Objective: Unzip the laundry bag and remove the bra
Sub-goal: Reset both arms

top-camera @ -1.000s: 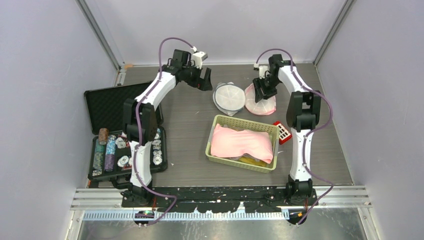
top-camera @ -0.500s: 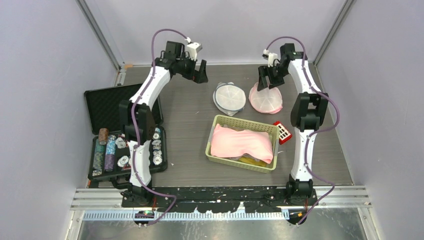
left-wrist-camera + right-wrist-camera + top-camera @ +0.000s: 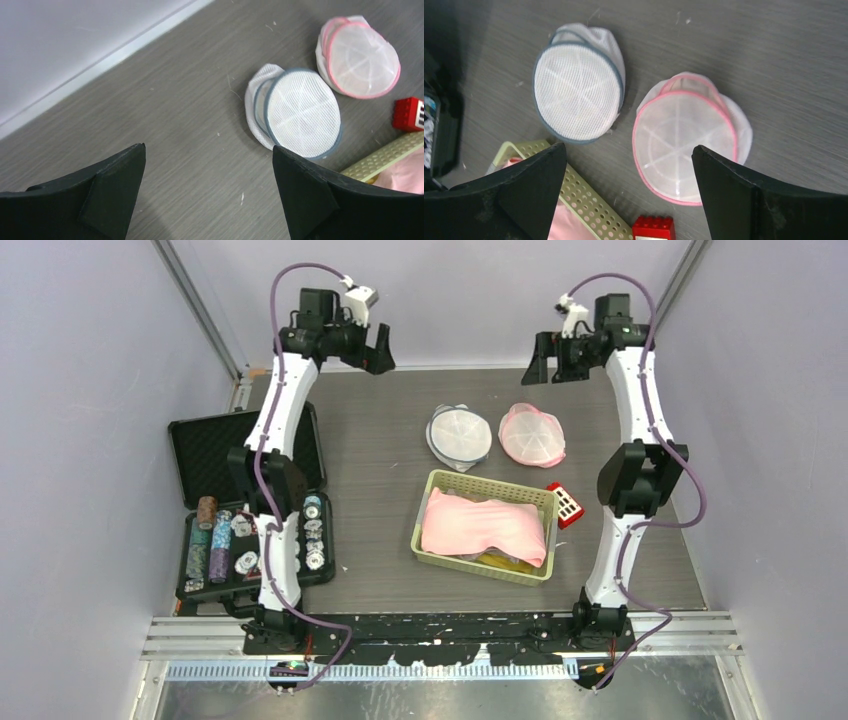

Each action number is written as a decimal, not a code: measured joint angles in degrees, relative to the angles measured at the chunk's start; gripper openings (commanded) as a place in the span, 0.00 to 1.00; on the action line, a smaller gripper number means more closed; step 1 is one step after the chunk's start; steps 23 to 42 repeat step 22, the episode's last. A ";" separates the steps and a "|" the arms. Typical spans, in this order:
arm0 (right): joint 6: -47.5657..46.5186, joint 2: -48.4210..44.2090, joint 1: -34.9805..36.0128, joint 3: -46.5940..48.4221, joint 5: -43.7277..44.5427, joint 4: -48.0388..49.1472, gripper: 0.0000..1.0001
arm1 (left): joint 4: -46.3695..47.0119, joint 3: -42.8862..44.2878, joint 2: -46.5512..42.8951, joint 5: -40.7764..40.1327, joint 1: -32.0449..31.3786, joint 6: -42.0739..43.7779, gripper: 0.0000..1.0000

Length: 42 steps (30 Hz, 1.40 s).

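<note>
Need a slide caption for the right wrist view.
Open right pincer above a grey-rimmed mesh bag and a pink-rimmed mesh bag lying side by side.

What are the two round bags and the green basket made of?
Grey-trimmed laundry bag: matte white mesh with a visible grid weave and grey fabric edging.
Pink-trimmed laundry bag: finer, semi-translucent white mesh with pink piping; inner seams show through.
Basket: probably moulded plastic, pale green, with regular rows of round holes.

L bag (image 3: 459,436) beside R bag (image 3: 532,435), both behind basket (image 3: 480,481); chip case (image 3: 205,450) far L.
</note>
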 measured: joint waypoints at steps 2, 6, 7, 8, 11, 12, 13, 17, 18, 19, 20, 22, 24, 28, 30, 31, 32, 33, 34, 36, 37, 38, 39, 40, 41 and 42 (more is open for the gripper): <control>2.75 -0.28 -1.62 0.81 -0.50 1.97 1.00 | -1.66 4.33 1.27 0.02 1.29 -1.01 1.00; 7.15 -0.28 -5.68 1.88 -0.76 5.68 1.00 | -2.75 6.47 1.51 0.00 4.81 -4.00 1.00; 8.22 -0.28 -6.71 1.97 -0.85 6.40 1.00 | -2.93 6.45 1.51 -0.09 5.75 -4.74 1.00; 9.14 -0.26 -7.61 2.05 -0.94 7.04 1.00 | -3.21 6.21 1.51 -0.59 6.71 -5.42 1.00; 11.06 -0.24 -11.10 2.05 -0.96 8.44 1.00 | -4.07 4.46 1.22 -2.99 8.85 -6.58 1.00; 11.37 -0.24 -11.93 2.01 -0.92 8.68 1.00 | -4.50 3.50 1.01 -4.31 9.44 -6.82 1.00; 11.69 -0.24 -13.11 1.62 -0.92 9.14 1.00 | -5.05 2.29 0.70 -6.01 9.75 -7.10 1.00; 12.00 -0.24 -16.20 -1.60 -0.92 10.12 1.00 | -7.23 -1.77 -0.39 -10.29 10.23 -7.93 1.00; 12.02 -0.20 -16.72 -2.51 -0.92 10.01 1.00 | -7.80 -2.91 -0.83 -11.13 10.12 -8.02 1.00; 12.04 -0.02 -17.22 -3.39 -0.92 9.70 1.00 | -8.26 -3.76 -1.18 -11.76 10.01 -8.07 1.00; 12.04 0.15 -17.53 -3.96 -0.94 9.51 1.00 | -8.66 -4.35 -1.46 -12.41 9.97 -8.11 1.00; 12.04 0.55 -17.75 -4.46 -1.01 9.05 1.00 | -9.35 -4.63 -1.77 -13.46 9.90 -8.20 1.00; 12.04 0.55 -17.75 -4.46 -1.01 9.05 1.00 | -9.35 -4.63 -1.77 -13.46 9.90 -8.20 1.00; 12.04 0.55 -17.75 -4.46 -1.01 9.05 1.00 | -9.35 -4.63 -1.77 -13.46 9.90 -8.20 1.00; 12.04 0.55 -17.75 -4.46 -1.01 9.05 1.00 | -9.35 -4.63 -1.77 -13.46 9.90 -8.20 1.00; 12.04 0.55 -17.75 -4.46 -1.01 9.05 1.00 | -9.35 -4.63 -1.77 -13.46 9.90 -8.20 1.00; 12.04 0.55 -17.75 -4.46 -1.01 9.05 1.00 | -9.35 -4.63 -1.77 -13.46 9.90 -8.20 1.00; 12.04 0.55 -17.75 -4.46 -1.01 9.05 1.00 | -9.35 -4.63 -1.77 -13.46 9.90 -8.20 1.00; 12.04 0.55 -17.75 -4.46 -1.01 9.05 1.00 | -9.35 -4.63 -1.77 -13.46 9.90 -8.20 1.00; 12.04 0.55 -17.75 -4.46 -1.01 9.05 1.00 | -9.35 -4.63 -1.77 -13.46 9.90 -8.20 1.00; 12.04 0.55 -17.75 -4.46 -1.01 9.05 1.00 | -9.35 -4.63 -1.77 -13.46 9.90 -8.20 1.00; 12.04 0.55 -17.75 -4.46 -1.01 9.05 1.00 | -9.35 -4.63 -1.77 -13.46 9.90 -8.20 1.00; 12.04 0.55 -17.75 -4.46 -1.01 9.05 1.00 | -9.35 -4.63 -1.77 -13.46 9.90 -8.20 1.00; 12.04 0.55 -17.75 -4.46 -1.01 9.05 1.00 | -9.35 -4.63 -1.77 -13.46 9.90 -8.20 1.00; 12.04 0.55 -17.75 -4.46 -1.01 9.05 1.00 | -9.35 -4.63 -1.77 -13.46 9.90 -8.20 1.00; 12.04 0.55 -17.75 -4.46 -1.01 9.05 1.00 | -9.35 -4.63 -1.77 -13.46 9.90 -8.20 1.00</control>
